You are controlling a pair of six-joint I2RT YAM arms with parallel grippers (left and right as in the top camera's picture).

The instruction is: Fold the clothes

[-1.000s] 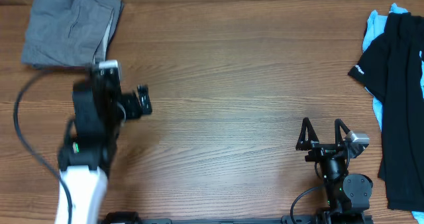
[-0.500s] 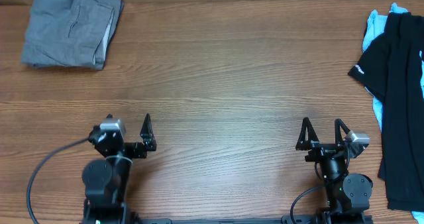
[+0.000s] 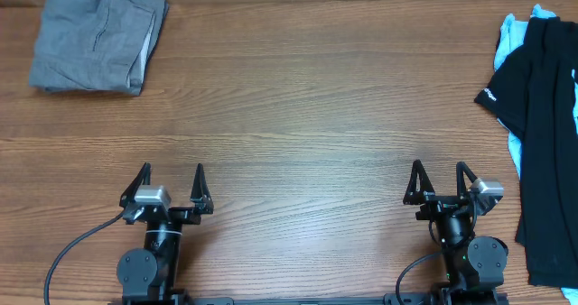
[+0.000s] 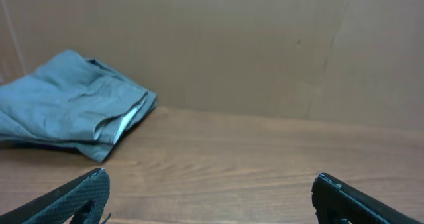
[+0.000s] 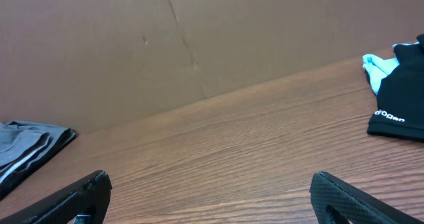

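Folded grey shorts (image 3: 97, 36) lie at the far left corner of the table, also seen from the left wrist (image 4: 73, 105) and at the left edge of the right wrist view (image 5: 26, 151). A black T-shirt (image 3: 546, 143) lies over a light-blue garment (image 3: 513, 34) at the right edge; both show in the right wrist view, T-shirt (image 5: 401, 105), blue cloth (image 5: 377, 68). My left gripper (image 3: 172, 174) (image 4: 209, 184) rests open near the front left, empty. My right gripper (image 3: 437, 172) (image 5: 212, 184) is open near the front right, empty.
The wooden table (image 3: 307, 115) stretches bare between the two piles. A brown cardboard wall (image 4: 232, 45) stands behind the table's far edge. Black cables trail from both arm bases at the front.
The left arm has pulled back from beside the grey shorts to the front of the table, gripper open and empty. The shorts stay folded at the far left. The right arm has not moved.
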